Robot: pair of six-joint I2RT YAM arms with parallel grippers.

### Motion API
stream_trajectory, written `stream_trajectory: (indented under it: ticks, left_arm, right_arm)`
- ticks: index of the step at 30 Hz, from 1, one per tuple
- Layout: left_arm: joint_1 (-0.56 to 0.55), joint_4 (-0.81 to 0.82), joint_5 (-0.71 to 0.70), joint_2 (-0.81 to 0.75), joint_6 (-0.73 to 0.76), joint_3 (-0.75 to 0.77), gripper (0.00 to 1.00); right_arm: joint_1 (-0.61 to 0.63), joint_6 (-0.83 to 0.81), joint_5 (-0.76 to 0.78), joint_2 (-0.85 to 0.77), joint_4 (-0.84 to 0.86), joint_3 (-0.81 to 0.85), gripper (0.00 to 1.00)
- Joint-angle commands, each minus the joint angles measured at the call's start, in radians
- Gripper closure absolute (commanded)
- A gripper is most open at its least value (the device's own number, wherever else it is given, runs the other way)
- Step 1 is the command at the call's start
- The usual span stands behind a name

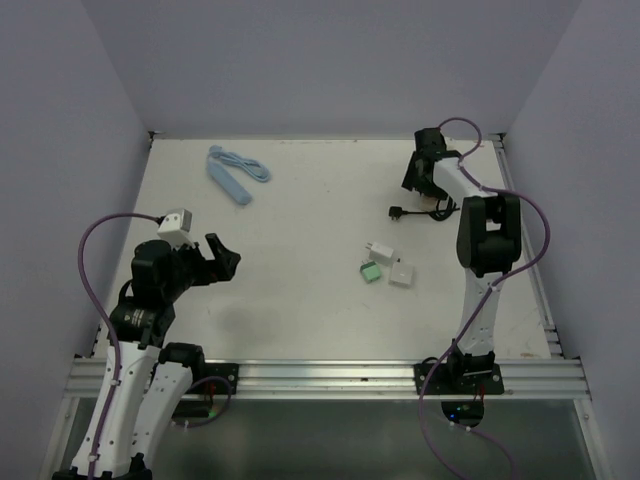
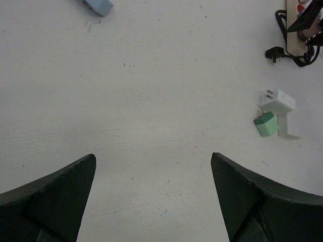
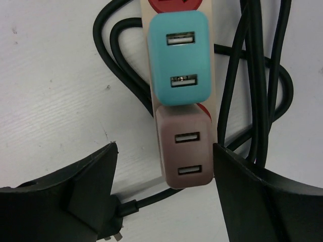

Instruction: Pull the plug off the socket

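A beige power strip point(image 3: 146, 60) lies at the back right among loops of black cable point(image 3: 257, 75). A teal USB plug point(image 3: 179, 58) and a mauve USB plug point(image 3: 184, 146) sit in it, one after the other. My right gripper point(image 3: 165, 146) is open and hangs over the strip, one finger on each side of the mauve plug; the right finger is next to its side, the left one stands apart. In the top view the right gripper point(image 1: 421, 184) covers the strip. My left gripper point(image 1: 226, 258) is open and empty over bare table point(image 2: 153, 155).
A loose white adapter point(image 1: 380, 250), a green one point(image 1: 371, 271) and a second white one point(image 1: 401, 275) lie mid-table. The strip's black mains plug point(image 1: 398, 212) lies left of it. A light blue strip with cord point(image 1: 237, 172) lies at the back left.
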Motion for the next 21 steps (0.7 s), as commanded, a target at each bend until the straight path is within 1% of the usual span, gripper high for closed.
stream_trajectory:
  ticks: [1, 4, 5, 6, 9, 10, 14, 15, 16, 17, 18, 21]
  left_arm:
    - [-0.008, 0.026, 0.024, -0.006, 0.019, -0.015, 0.00]
    - [-0.009, 0.028, 0.024, -0.006, 0.021, -0.018, 0.00]
    - [-0.011, 0.026, 0.024, -0.006, 0.021, -0.017, 0.00]
    - [-0.011, 0.031, 0.024, -0.006, 0.021, -0.017, 0.00]
    - [-0.011, 0.043, 0.022, -0.003, 0.019, -0.029, 0.00]
    - [-0.011, 0.046, 0.024, -0.003, 0.015, -0.030, 0.00]
    - [-0.011, 0.051, 0.025, -0.004, 0.013, -0.036, 0.00]
    - [-0.011, 0.054, 0.025, -0.004, 0.013, -0.039, 0.00]
    - [-0.011, 0.055, 0.027, -0.004, 0.010, -0.041, 0.00]
    - [-0.011, 0.057, 0.027, -0.004, 0.010, -0.041, 0.00]
    - [-0.011, 0.055, 0.027, -0.004, 0.011, -0.043, 0.01]
    - [-0.011, 0.058, 0.027, -0.004, 0.010, -0.046, 0.00]
  right_arm:
    - [-0.019, 0.004, -0.028, 0.047, -0.033, 0.049, 0.23]
    - [-0.030, 0.019, -0.044, 0.065, -0.026, 0.044, 0.34]
    - [-0.030, 0.019, -0.047, 0.068, -0.024, 0.043, 0.43]
    - [-0.030, 0.016, -0.059, 0.071, -0.018, 0.043, 0.47]
    - [-0.030, 0.001, -0.067, 0.067, -0.012, 0.034, 0.55]
    - [-0.030, -0.014, -0.062, 0.064, -0.012, 0.032, 0.57]
    - [-0.030, -0.024, -0.033, 0.047, -0.020, 0.015, 0.56]
    - [-0.029, -0.025, -0.031, 0.042, -0.012, 0.000, 0.57]
    - [-0.030, -0.027, -0.027, 0.036, -0.013, -0.005, 0.63]
    - [-0.030, -0.027, -0.019, 0.033, -0.013, -0.009, 0.64]
    - [-0.030, -0.024, -0.014, 0.031, -0.013, -0.014, 0.62]
    - [-0.030, -0.022, -0.011, 0.018, -0.017, -0.028, 0.48]
